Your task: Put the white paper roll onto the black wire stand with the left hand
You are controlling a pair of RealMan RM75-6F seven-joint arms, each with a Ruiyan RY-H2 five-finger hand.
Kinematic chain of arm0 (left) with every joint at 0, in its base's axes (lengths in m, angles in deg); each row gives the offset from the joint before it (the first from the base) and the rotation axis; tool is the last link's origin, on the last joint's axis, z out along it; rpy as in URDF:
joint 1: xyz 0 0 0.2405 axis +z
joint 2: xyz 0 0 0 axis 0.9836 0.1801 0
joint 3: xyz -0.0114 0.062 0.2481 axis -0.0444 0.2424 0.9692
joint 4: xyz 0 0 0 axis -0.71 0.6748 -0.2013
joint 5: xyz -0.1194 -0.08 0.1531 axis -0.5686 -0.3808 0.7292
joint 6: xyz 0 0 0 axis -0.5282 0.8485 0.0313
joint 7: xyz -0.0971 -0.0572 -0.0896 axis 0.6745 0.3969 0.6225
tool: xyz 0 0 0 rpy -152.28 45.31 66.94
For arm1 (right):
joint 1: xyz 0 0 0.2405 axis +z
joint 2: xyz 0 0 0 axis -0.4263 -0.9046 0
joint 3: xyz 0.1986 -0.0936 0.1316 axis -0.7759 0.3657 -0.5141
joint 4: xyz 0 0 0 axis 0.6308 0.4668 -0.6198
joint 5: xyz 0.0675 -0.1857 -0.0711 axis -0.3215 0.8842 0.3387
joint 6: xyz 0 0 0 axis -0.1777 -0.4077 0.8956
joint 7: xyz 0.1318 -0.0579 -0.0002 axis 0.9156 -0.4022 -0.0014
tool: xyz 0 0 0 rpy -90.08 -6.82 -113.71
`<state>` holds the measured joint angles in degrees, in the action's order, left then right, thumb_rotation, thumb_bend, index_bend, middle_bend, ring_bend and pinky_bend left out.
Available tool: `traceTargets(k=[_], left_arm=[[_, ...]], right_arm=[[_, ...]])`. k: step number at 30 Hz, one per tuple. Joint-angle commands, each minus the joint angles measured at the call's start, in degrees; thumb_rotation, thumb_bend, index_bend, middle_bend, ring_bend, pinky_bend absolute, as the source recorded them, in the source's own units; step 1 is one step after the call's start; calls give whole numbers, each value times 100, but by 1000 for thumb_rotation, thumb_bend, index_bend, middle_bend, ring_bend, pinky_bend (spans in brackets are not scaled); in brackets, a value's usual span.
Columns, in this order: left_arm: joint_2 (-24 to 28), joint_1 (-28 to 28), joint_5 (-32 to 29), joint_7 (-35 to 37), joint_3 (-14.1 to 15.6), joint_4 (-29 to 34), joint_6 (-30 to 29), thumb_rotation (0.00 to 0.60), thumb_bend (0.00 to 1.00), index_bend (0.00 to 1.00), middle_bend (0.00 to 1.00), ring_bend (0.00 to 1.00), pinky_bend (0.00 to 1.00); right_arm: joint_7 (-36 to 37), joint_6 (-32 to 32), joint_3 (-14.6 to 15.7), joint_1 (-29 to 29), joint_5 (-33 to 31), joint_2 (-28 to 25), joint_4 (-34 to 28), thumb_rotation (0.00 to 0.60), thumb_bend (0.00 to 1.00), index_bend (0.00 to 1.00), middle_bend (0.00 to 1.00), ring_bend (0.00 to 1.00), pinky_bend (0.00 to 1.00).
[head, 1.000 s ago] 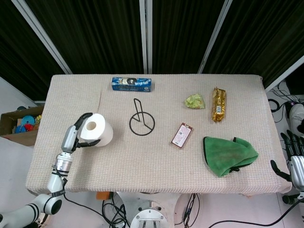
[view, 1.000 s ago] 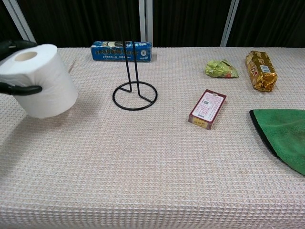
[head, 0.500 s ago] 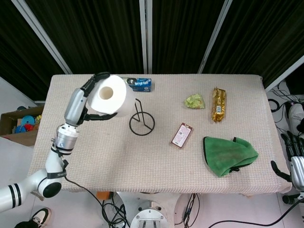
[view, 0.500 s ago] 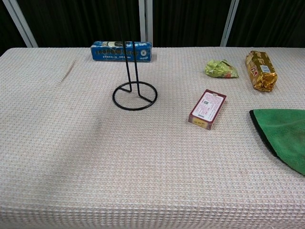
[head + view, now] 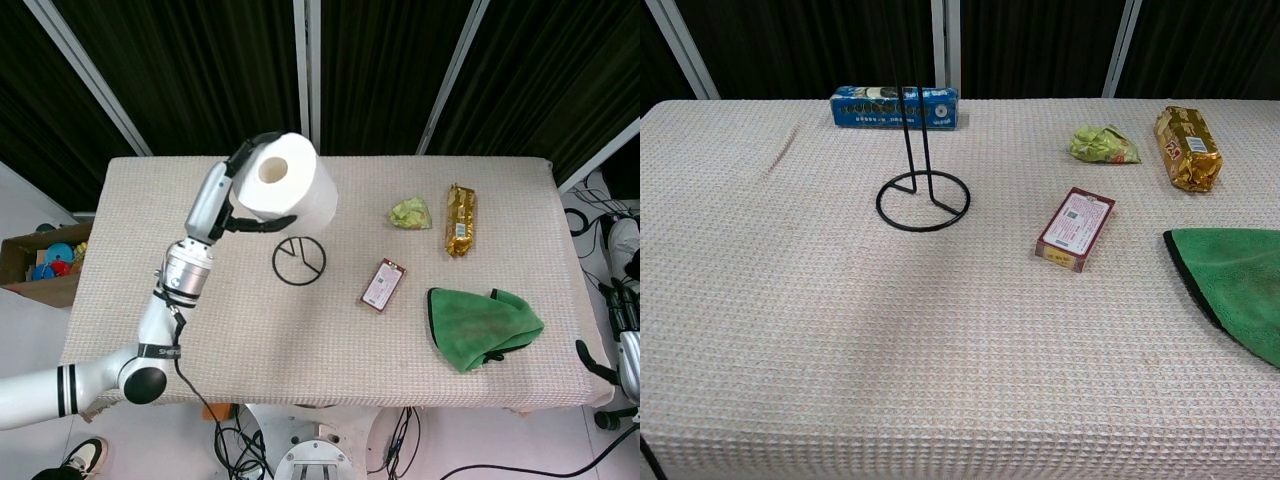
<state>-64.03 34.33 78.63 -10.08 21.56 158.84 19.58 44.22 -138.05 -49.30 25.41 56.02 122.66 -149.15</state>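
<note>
My left hand grips the white paper roll and holds it high in the air, its hollow core facing up. In the head view the roll covers the upright of the black wire stand; only the stand's ring base shows below it. The chest view shows the stand whole, its post running out of the top of the frame, with neither the roll nor the left hand in it. Only a small part of my right hand shows, at the far right edge beyond the table; its fingers are in view, the rest is cut off.
A blue box lies behind the stand. A red packet, a green wrapper, a gold packet and a green cloth lie to the right. A cardboard box stands off the table's left side.
My left hand has carried the roll up from the table's left side and rightward, ending over the stand. The roll left the chest view.
</note>
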Motion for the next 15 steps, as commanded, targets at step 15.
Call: traceTargets(k=[15], left_arm=[[-168,-65,173,112,451,-650,224,600,333,353,517,495,513]], right_arm=[[41,109,-9,29,-45,32,88,600,269,0,0,0,0]])
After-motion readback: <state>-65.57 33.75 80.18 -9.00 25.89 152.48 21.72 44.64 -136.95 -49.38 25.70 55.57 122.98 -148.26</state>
